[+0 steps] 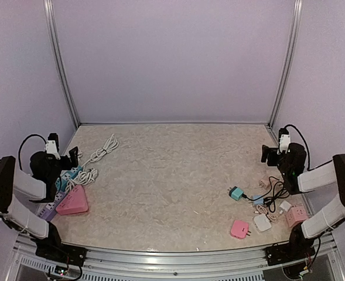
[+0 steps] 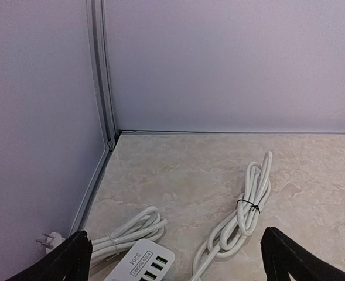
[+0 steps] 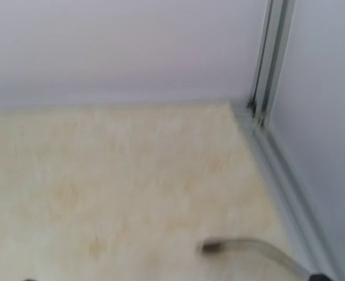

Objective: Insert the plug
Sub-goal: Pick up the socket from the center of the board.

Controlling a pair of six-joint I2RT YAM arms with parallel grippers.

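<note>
Teal plug (image 1: 236,192) lies lower right in the overhead view, beside a pink adapter (image 1: 240,229). Only the left wrist view shows the white power strip's (image 2: 146,261) sockets, bottom centre, below the left gripper (image 2: 175,241), spread wide and empty. The right wrist view is blurred, but the right gripper is wide open.

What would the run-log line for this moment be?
phase: not started | left gripper: open, empty, near white power strip | right gripper: open, empty | pink plug: untouched

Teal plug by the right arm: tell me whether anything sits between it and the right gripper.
Nothing visible does. Bare table lies between the right gripper and the teal plug; the black cable lies off to one side.
</note>
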